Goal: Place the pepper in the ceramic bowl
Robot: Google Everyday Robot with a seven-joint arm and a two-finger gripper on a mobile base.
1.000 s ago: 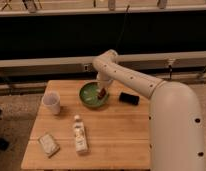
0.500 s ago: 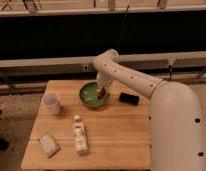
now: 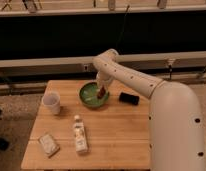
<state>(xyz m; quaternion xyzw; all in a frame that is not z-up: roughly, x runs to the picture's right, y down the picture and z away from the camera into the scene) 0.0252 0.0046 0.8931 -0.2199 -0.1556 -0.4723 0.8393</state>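
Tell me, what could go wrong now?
The hand is over the bowl, shut on the pepper.
1. It hangs close to the bowl's right rim, so if let go there, the pepper might bounce out onto the table.
2. The black thing lies just right of the bowl, near the arm; a swing back could bump it.

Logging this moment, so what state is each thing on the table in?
gripper: over the ceramic bowl, shut on the pepper.
pepper: held, above the bowl.
ceramic bowl: upright.
cup: upright.
bottle: lying flat.
black object: flat.
packet: flat.
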